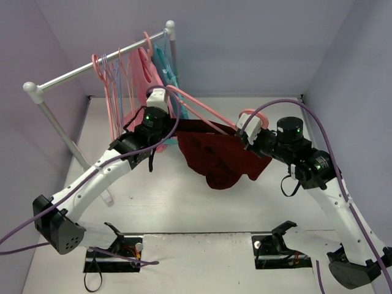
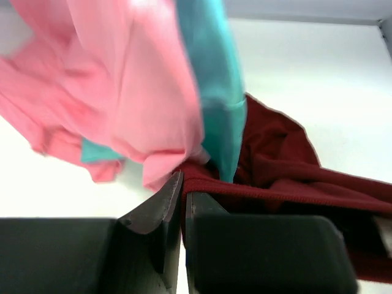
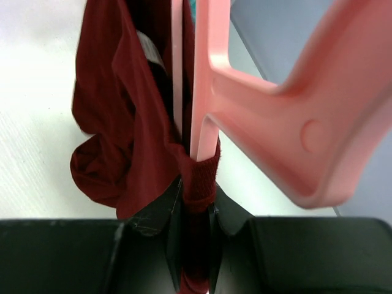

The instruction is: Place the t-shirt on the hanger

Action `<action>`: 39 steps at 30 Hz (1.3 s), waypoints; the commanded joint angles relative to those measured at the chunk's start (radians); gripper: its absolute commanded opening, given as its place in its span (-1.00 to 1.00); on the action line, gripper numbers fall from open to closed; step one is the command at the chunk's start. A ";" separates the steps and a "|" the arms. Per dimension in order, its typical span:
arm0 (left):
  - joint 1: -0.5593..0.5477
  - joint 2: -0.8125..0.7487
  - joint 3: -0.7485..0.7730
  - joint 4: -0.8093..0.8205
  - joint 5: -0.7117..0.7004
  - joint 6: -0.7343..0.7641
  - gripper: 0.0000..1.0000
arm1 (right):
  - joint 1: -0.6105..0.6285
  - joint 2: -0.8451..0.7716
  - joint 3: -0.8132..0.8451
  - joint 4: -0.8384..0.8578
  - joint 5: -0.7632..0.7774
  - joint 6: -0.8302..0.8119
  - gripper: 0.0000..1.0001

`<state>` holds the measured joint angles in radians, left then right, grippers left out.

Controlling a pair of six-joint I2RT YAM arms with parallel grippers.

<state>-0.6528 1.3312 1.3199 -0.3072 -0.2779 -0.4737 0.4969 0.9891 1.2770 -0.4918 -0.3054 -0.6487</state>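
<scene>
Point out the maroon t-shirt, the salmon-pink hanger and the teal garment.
t-shirt [image 1: 223, 160], top external view, on its bunched, sagging middle.
hanger [image 3: 318, 122], right wrist view, on its broad flat pink part.
teal garment [image 2: 214, 73], left wrist view, on its hanging panel.

two grippers: left gripper [image 2: 182, 187], right gripper [image 3: 197, 190]. one maroon t-shirt [image 1: 223, 156] mid-frame, one salmon hanger [image 1: 202, 108]. one rack [image 1: 92, 68] upper left, with one pink garment [image 2: 122, 79], one teal garment [image 2: 214, 79]; its thin hangers [image 1: 110, 82] overlap, uncountable.

pink garment [image 2: 110, 86]: blurred | hanger [image 3: 288, 116]: cropped top, right | t-shirt [image 3: 116, 122]: cropped top
</scene>
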 commanded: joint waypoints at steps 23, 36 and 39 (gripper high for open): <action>0.148 0.137 0.636 -0.280 -0.058 0.425 -1.00 | 0.063 0.068 0.021 -0.083 0.063 -0.075 -1.00; 0.130 0.110 0.712 -0.311 0.126 0.545 -1.00 | 0.111 0.125 0.071 -0.133 0.081 -0.080 -1.00; 0.081 0.090 0.693 -0.331 0.125 0.573 -1.00 | 0.132 0.174 0.093 -0.147 0.109 -0.085 -1.00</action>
<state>-0.5475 1.5046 1.9712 -0.7125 -0.1488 0.0304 0.6028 1.1130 1.3210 -0.5658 -0.2489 -0.7050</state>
